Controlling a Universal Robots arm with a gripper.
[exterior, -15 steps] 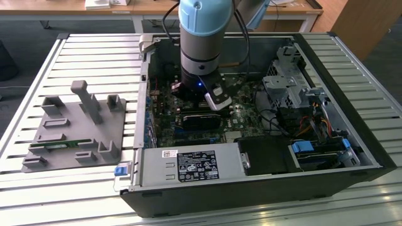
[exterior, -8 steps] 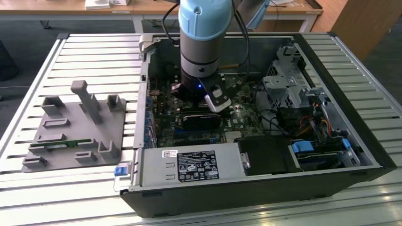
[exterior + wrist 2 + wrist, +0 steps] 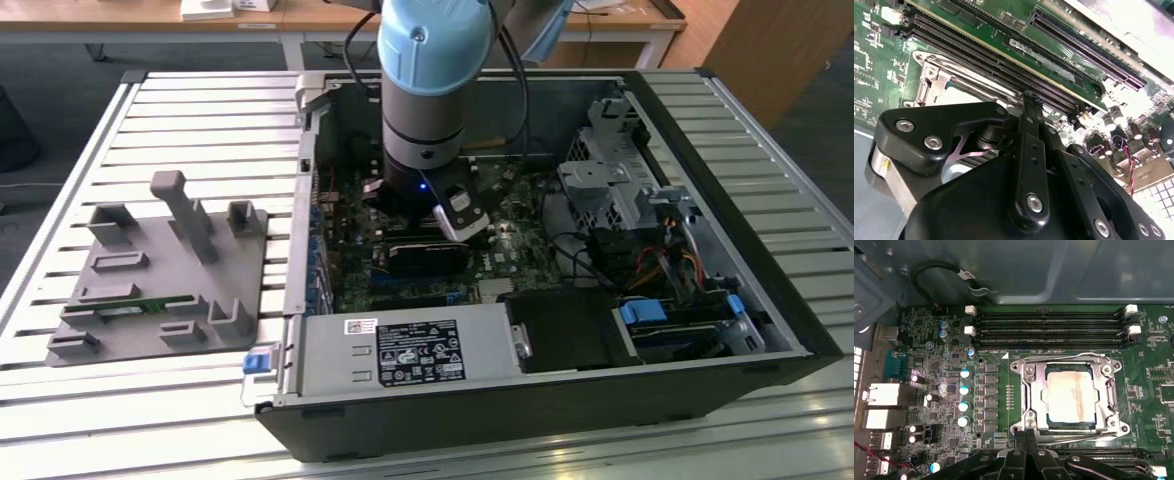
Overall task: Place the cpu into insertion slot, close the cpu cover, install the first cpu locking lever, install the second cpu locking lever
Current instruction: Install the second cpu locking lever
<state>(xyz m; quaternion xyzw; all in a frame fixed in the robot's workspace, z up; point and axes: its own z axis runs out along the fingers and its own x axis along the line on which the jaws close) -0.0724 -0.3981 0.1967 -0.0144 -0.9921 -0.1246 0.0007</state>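
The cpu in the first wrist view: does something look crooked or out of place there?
Nothing stands out. The cpu sits square in the insertion slot, the cpu cover lies flat around it, and the gripper is beside the cover's edge.

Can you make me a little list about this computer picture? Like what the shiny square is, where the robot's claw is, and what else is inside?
place: inside an open computer case on a slatted table
shiny square: the cpu, lying in the insertion slot
frame around it: the cpu cover, lying flat over the chip's edges
robot's claw: the gripper, right at the edge of the socket
holding anything: nothing seen in it
long black slots: memory slots, beside the socket
on the table: a grey holder tray
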